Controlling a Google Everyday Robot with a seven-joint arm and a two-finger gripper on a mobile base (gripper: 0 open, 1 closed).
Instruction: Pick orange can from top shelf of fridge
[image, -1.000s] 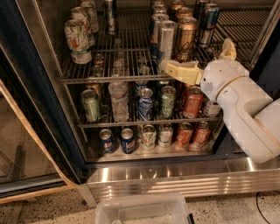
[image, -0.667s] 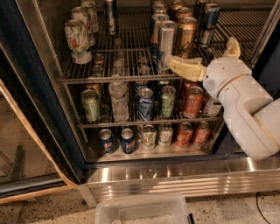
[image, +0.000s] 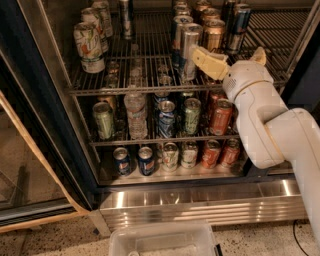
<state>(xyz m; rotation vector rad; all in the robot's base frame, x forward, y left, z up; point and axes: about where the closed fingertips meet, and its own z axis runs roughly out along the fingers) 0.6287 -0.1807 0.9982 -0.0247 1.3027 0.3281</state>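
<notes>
Speckled floor runs along the bottom of your view, with a clear plastic bin standing on it just in front of the fridge, whose glass door hangs open on the left. Above the stainless base panel you have three levels of drinks. The top shelf carries white-and-green cans at its left end and a tight cluster of cans right of centre. The orange can stands upright in that cluster, a little way back from the front rail, between a tall silver can on its left and a dark blue can behind it to the right. Your gripper is up at the front of the top shelf, on the right half, with its two fingers spread well apart. One pale finger lies across the lower part of the orange can, its tip by the right side of the silver can. The other finger points up and away to the right. You cannot tell from here whether the orange can sits between them or only behind the near finger. On the middle rack a water bottle stands among green, blue and red-orange cans.
</notes>
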